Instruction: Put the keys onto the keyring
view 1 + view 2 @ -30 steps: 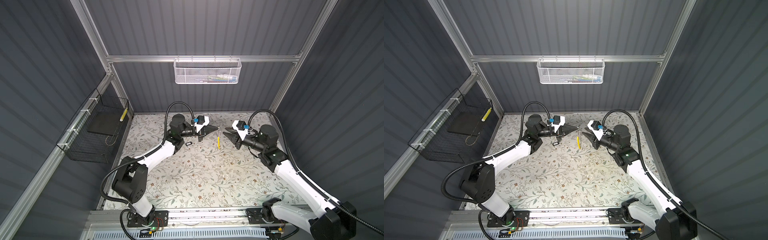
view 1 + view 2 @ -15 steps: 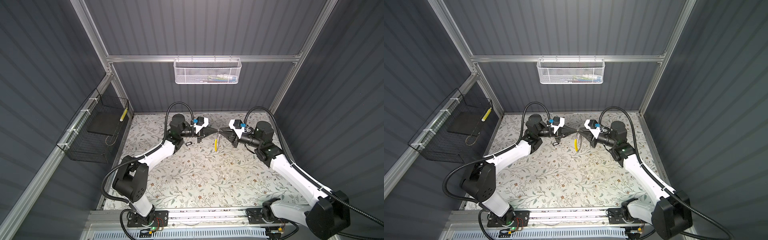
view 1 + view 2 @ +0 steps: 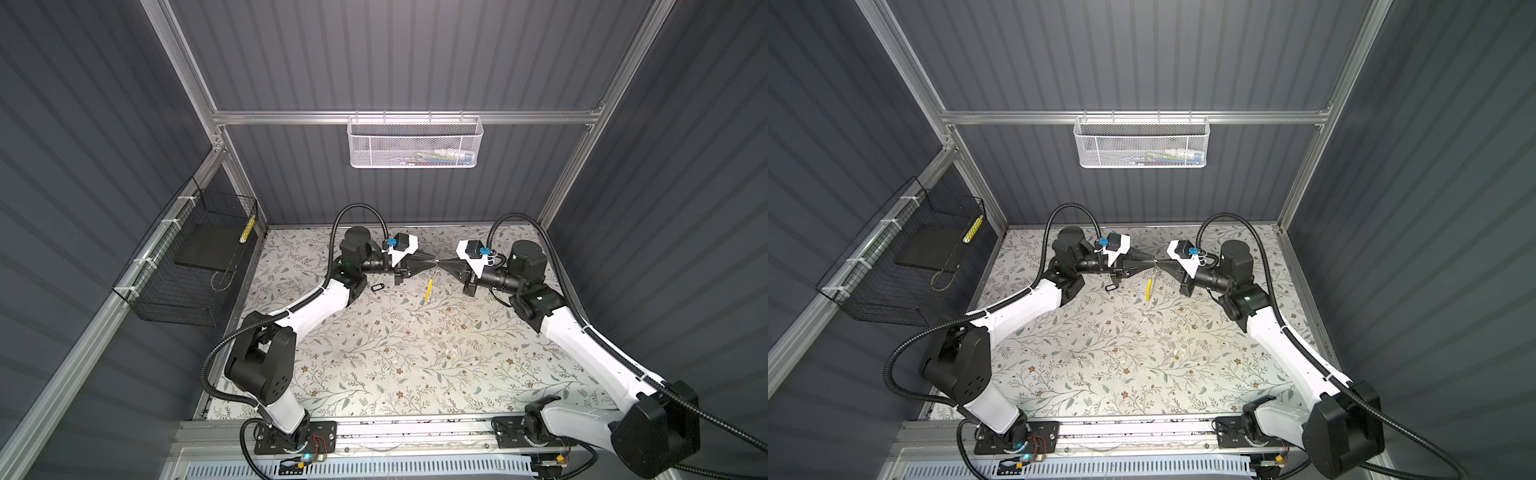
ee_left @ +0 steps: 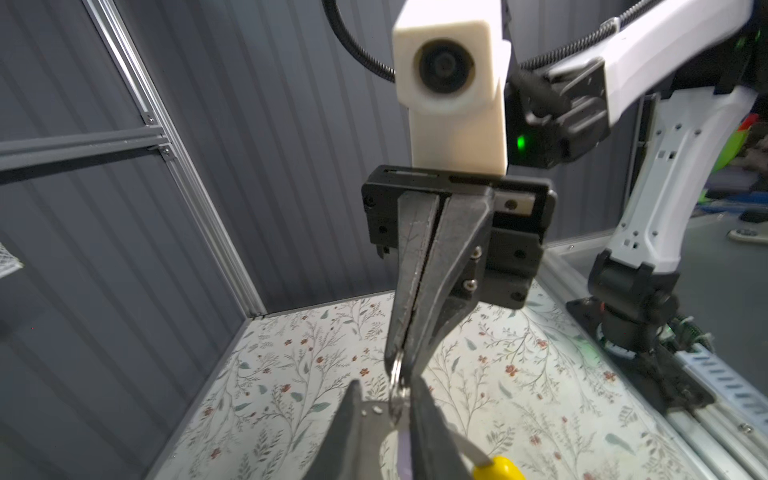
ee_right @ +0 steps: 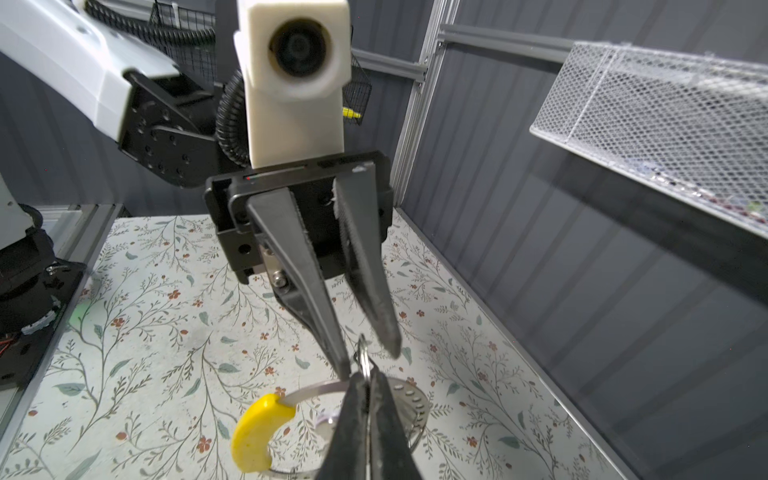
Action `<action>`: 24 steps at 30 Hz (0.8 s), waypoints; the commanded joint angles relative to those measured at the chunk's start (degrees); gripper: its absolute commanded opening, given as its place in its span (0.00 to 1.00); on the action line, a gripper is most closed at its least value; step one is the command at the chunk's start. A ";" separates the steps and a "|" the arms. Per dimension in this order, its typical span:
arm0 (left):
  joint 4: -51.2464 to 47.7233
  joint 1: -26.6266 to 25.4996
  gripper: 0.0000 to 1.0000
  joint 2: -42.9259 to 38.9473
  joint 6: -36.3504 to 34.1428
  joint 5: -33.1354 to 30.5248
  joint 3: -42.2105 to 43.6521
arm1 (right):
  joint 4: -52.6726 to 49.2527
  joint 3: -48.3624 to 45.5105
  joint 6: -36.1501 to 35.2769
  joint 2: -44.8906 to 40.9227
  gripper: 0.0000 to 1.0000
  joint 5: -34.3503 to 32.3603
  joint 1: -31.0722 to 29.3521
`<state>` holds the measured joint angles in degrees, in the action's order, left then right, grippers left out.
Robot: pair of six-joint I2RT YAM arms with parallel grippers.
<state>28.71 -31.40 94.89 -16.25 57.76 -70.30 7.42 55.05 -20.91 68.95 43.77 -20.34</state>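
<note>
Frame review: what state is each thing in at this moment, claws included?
Left claw: open, fingers either side of the small ring.
Right claw: shut on the small ring.
Hoop: hanging under the claws, yellow tag on it.
Key: hanging beside the right claw; whether it is on the hoop, cannot tell.
Black tag: flat on the table, loose, off the hoop.
White basket: hung on the rail, holding items.
</note>
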 commanded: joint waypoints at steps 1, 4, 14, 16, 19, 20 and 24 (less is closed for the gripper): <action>-25.06 0.27 0.29 -2.94 -21.41 -6.68 -6.96 | -10.70 4.77 -3.50 -0.08 0.00 -2.43 0.12; -35.74 0.22 0.30 -3.44 -30.51 -11.39 -10.13 | -19.09 7.99 -6.02 0.65 0.00 -5.12 0.12; -44.95 -2.67 0.27 -1.77 -38.92 -16.12 -16.84 | -31.34 16.01 -7.75 4.22 0.00 -8.05 -0.90; -45.12 -3.12 0.27 -1.66 -39.12 -16.77 -17.08 | -32.15 16.70 -7.74 4.52 0.00 -8.51 -1.16; -45.27 -3.74 0.25 -1.40 -39.32 -17.44 -17.56 | -33.03 17.43 -7.58 5.09 0.00 -8.66 -1.67; -45.40 -3.92 0.25 -1.29 -39.45 -17.50 -17.88 | -33.60 17.82 -7.65 5.36 0.00 -8.88 -1.83; -47.97 -4.64 0.24 -0.44 -40.63 -17.98 -19.49 | -33.98 18.61 -7.55 5.89 0.00 -9.33 -2.29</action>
<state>-15.88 -35.64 93.43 -54.83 40.58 -87.22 -25.15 71.83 -28.14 74.59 34.74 -22.20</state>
